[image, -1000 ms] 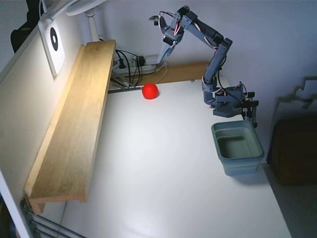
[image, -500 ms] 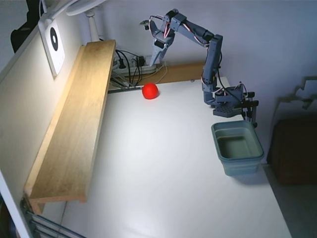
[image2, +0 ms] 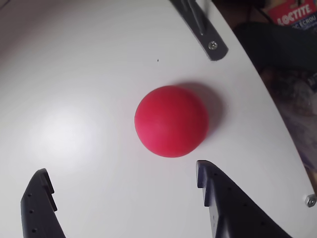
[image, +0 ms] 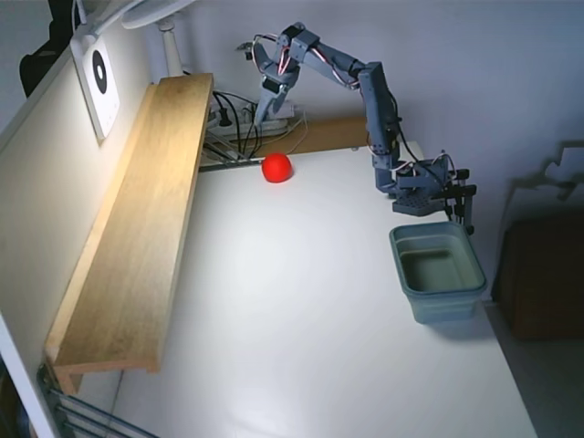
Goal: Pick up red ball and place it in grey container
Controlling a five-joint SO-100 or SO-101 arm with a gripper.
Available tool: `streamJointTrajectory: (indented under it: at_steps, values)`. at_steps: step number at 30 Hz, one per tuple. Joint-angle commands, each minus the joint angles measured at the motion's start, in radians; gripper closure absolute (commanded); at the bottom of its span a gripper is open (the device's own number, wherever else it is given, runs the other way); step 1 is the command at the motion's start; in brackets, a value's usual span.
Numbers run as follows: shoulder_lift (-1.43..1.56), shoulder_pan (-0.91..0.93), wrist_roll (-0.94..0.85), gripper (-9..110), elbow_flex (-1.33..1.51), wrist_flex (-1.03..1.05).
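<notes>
The red ball (image: pixel 276 168) rests on the white table near its far edge; in the wrist view the red ball (image2: pixel 171 120) fills the centre. My gripper (image: pixel 263 111) hangs above and slightly behind it, arm stretched out to the left in the fixed view. In the wrist view the gripper (image2: pixel 121 176) is open, its two dark fingertips (image2: pixel 208 181) spread wide below the ball with nothing between them. The grey container (image: pixel 439 272) stands empty at the right side of the table, in front of the arm's base.
A long wooden shelf (image: pixel 141 214) runs along the left side. Cables and a power strip (image: pixel 239 119) lie behind the ball at the table's back. The arm's base (image: pixel 422 187) is clamped just behind the container. A metal bracket (image2: pixel 200 27) shows near the table edge.
The arm has swung further left and extended, carrying the gripper from right of the ball to a spot above and behind it. Ball and container have not moved.
</notes>
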Motion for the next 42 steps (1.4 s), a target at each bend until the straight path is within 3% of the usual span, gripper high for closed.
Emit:
streamJointTrajectory:
  at_steps: [1,28,42]
  values:
    - [-0.002,0.028,0.002,63,-0.074,0.018]
    - [0.189,0.028,0.002,63,0.679,-0.544]
    - [0.189,0.161,0.002,63,0.679,-0.544]
